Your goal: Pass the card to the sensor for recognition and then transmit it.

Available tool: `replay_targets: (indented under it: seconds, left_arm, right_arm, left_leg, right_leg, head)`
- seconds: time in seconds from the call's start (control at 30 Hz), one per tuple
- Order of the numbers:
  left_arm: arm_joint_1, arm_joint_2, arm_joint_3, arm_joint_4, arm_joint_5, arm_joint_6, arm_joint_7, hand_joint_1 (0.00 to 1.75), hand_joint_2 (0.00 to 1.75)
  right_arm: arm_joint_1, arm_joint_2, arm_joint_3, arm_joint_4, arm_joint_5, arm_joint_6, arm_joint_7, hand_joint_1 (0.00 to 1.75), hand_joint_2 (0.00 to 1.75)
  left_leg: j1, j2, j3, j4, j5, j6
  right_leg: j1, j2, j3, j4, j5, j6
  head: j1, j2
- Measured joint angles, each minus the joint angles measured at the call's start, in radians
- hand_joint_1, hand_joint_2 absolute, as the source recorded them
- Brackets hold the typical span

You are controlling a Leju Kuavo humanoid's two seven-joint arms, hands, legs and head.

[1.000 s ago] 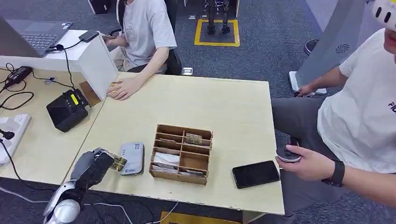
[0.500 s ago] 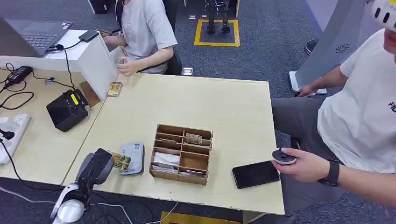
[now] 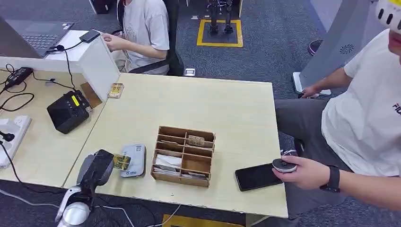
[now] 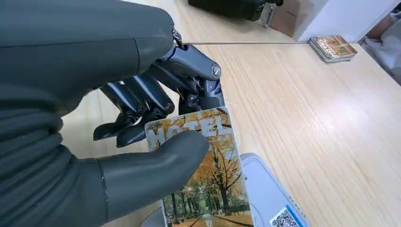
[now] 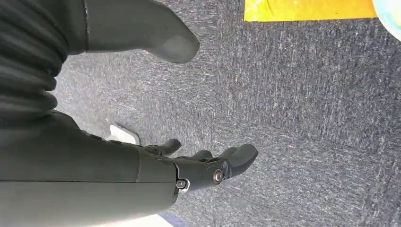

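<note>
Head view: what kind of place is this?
Probably an indoor robot lab staged as a hotel check-in desk: a pale table on grey carpet, a laptop, a card sorter box, and the left hand holding a card over a reader.

- You have a pale wooden table carrying everything.
- A grey sensor pad lies flat near its front left corner.
- A wooden compartment box stands just beside the pad, toward the front edge's middle.
- A black phone lies close to the front right corner.
- A small stack of cards rests at the far left corner, against the white divider.
</note>
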Motion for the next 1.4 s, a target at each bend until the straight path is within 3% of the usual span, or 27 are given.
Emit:
replay_targets:
  seconds: [0.87,1.4]
  left_arm:
    - [-0.003,-0.029,0.021,0.057,-0.171,0.070,0.006,1.75,1.75]
    - [-0.004,-0.044,0.030,0.073,-0.184,0.074,0.006,1.75,1.75]
  right_arm:
    - [-0.001,0.000,0.000,0.000,0.017,0.000,-0.005,0.00,1.75]
    - [-0.002,0.000,0.000,0.000,0.017,0.000,-0.007,0.00,1.75]
  left_leg:
    - [0.000,0.000,0.000,0.000,0.000,0.000]
    - [0.000,0.000,0.000,0.000,0.000,0.000]
  right_leg:
    - [0.000,0.000,0.000,0.000,0.000,0.000]
    - [0.000,0.000,0.001,0.000,0.000,0.000]
  head:
    - [0.000,0.000]
    - [0.000,0.000]
